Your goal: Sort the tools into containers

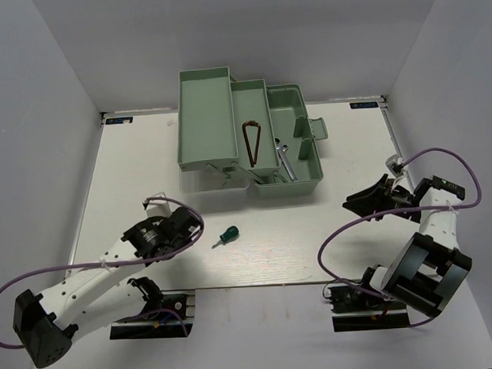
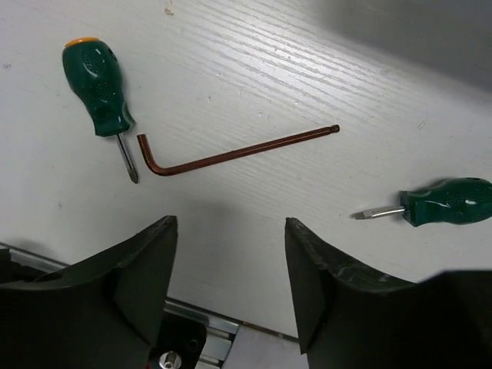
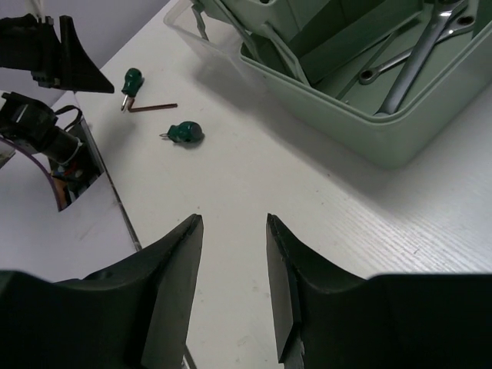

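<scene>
Toolbox (image 1: 299, 182) is my ref pt: it stands open at the far middle of the desk (image 1: 314, 239), w/ its trays fanned out to one side. Two silver wrenches (image 1: 284, 160) lie in its deep base compartment, and dark hex keys (image 1: 252, 142) lie in the tray next to that.

On the near side of the toolbox, well apart from it, three tools lie loose on the desk. There's an orange-capped screwdriver (image 2: 98, 84), and a long hex key (image 2: 231, 154) w/ its bend just beside that driver's tip. I can't tell if they touch. A second screwdriver (image 2: 450, 201) lies apart from both, in front of the toolbox's trays.

My left fingers (image 2: 146, 269) hang over the desk on the near side of the loose hex key. They're spread wide w/ nothing between them.

My right fingers (image 3: 173, 284) sit off the toolbox's base-compartment end, a bit nearer me, aimed across its front. They're partly apart and hold nothing.
</scene>
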Action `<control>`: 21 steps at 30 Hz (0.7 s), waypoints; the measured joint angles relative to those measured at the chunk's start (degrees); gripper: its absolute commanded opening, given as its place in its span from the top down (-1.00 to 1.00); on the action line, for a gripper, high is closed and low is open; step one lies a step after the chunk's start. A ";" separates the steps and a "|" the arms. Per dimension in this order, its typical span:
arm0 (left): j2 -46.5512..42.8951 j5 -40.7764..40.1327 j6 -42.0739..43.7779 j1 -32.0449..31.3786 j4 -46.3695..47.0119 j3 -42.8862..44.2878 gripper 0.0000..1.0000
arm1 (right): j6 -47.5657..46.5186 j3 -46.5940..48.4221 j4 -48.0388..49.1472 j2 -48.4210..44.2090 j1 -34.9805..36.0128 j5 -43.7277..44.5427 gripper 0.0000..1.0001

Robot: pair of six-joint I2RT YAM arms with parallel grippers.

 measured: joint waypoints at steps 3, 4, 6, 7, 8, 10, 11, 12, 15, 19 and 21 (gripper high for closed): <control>-1.33 0.09 0.57 0.00 1.97 -2.49 -0.31 | -2.97 0.39 -0.15 1.88 -0.46 -0.39 0.10; -1.03 0.24 0.94 0.00 2.97 -3.45 -0.31 | -3.58 0.46 -0.20 2.43 -0.57 -0.46 0.10; 0.66 0.94 1.44 0.00 5.49 -5.53 -0.31 | -4.26 0.46 -0.20 3.19 -0.79 -0.48 0.10; 1.55 1.29 1.57 0.00 6.67 -6.38 -0.31 | -4.44 0.46 -0.17 3.30 -0.94 -0.50 0.10; 2.32 1.62 1.66 0.00 8.00 -7.32 -0.45 | -4.68 0.46 -0.20 3.32 -1.14 -0.55 0.10; 3.45 2.08 1.77 0.04 10.03 -8.90 -0.50 | -5.09 0.46 -0.22 3.32 -1.31 -0.55 0.10; 3.93 2.03 1.68 0.17 10.71 -9.42 -0.50 | -5.27 0.46 -0.22 3.28 -1.38 -0.57 0.10; 4.52 1.97 1.55 0.35 11.13 -9.66 -0.50 | -5.35 0.46 -0.22 3.17 -1.42 -0.57 0.10; 6.08 1.09 1.33 0.81 12.83 -9.73 -0.50 | -5.55 0.46 -0.24 2.62 -1.53 -0.66 0.10; 5.77 -0.68 1.73 1.53 16.61 -10.36 -0.53 | -5.73 0.46 -0.26 2.40 -1.60 -0.74 0.10; 5.84 -1.42 2.56 1.99 18.45 -10.47 -0.53 | -5.73 0.46 -0.26 2.40 -1.64 -0.74 0.10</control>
